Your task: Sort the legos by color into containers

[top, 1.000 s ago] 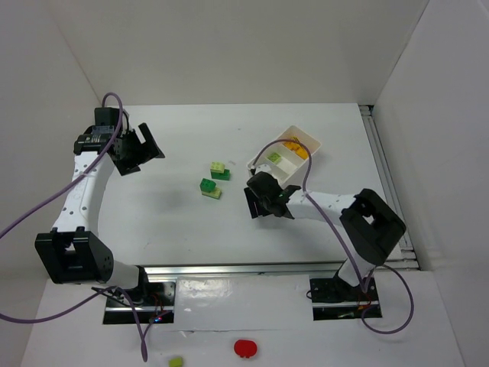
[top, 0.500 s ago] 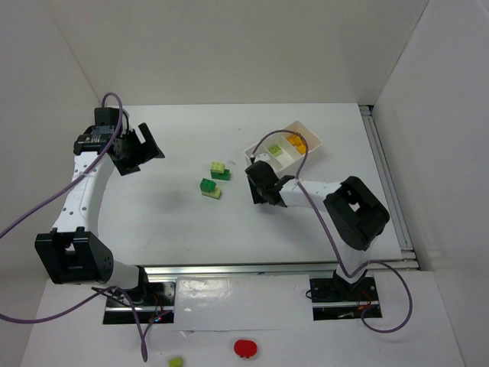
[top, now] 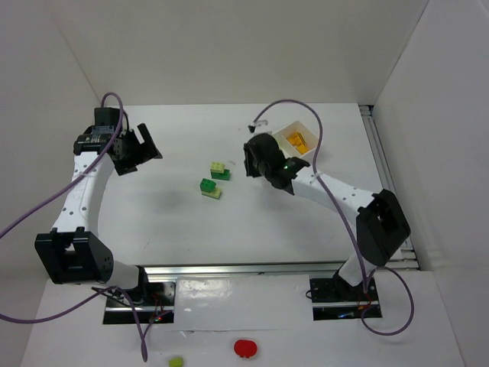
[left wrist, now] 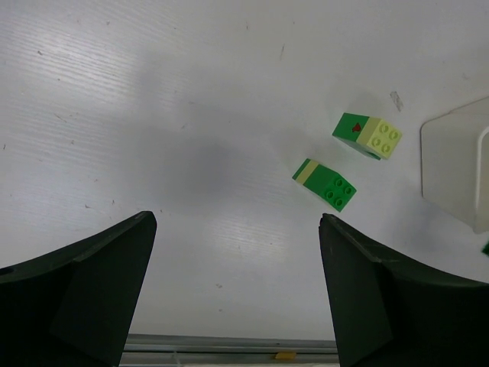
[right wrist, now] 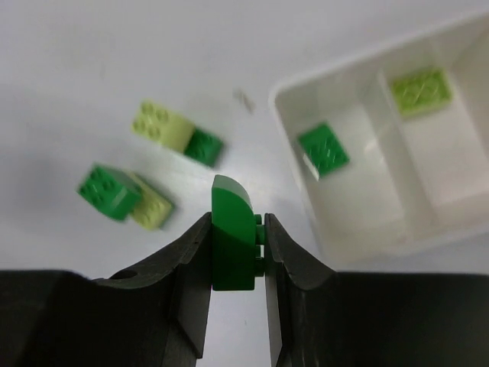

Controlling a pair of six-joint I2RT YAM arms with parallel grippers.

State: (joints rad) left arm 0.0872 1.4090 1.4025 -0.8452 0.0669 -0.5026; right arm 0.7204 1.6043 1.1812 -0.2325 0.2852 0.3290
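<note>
A small dark green studded plastic brick (right wrist: 233, 248) is pinched upright in the right claw (right wrist: 237, 225). It is raised over the table (right wrist: 92, 61), just beside the white three-compartment plastic tray (right wrist: 367, 237). It is probably meant for the end compartment, where a matching dark green brick (right wrist: 322, 149) lies. Two green-and-lime brick pairs (right wrist: 122, 197) sit on the table. The left claw (left wrist: 237, 222) hangs spread wide, holding nothing.

No legible text, brand, label or number appears in any view. The only marking is a small red mark (left wrist: 356, 128) on the side face of a dark green brick (left wrist: 346, 122), which is joined to a pale lime brick (left wrist: 384, 138) and lies on the tabletop (left wrist: 153, 115) in the left wrist view. Its shape is too small to read. In the top external and right wrist views the mark cannot be made out.
</note>
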